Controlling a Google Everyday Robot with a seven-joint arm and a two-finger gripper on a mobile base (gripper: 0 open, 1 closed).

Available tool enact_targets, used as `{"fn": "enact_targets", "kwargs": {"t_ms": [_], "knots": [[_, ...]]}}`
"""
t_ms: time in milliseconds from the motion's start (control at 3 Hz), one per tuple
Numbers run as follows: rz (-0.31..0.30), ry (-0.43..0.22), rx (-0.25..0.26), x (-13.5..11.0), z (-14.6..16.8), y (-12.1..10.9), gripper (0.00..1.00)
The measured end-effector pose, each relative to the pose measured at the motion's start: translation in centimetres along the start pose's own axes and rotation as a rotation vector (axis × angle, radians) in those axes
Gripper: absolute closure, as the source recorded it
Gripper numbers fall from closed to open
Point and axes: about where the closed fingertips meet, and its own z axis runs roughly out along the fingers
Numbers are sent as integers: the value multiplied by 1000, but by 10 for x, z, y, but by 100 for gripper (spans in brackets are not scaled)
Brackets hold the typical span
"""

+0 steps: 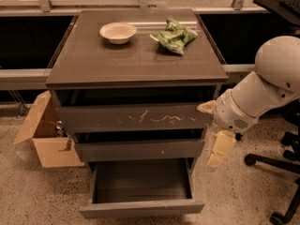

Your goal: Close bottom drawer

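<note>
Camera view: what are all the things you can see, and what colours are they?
cabinet: 1, dark grey-brown, centre
bowl: 1, cream, on cabinet top, left of bag
bag: 1, green, on cabinet top, right side
top drawer: 1, dark, white scratches on front
middle drawer: 1, dark, under top drawer
bottom drawer: 1, dark, lowest, pulled open
box: 1, brown cardboard, floor left of cabinet
chair: 1, black, wheeled base, far right
arm: 1, white, right of cabinet
gripper: 1, cream, right of middle drawer, pointing down

Cabinet top [93, 62] — bowl [117, 32], green bag [174, 36] (apart); tool [218, 151] below, right side.
</note>
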Motion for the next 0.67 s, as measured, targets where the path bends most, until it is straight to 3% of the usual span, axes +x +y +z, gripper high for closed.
{"fn": "enact_targets", "kwargs": {"t_ms": [333, 667], "knots": [[0, 0, 0, 0, 0, 0, 0], [-16, -19, -78, 21, 64, 14, 0]]}}
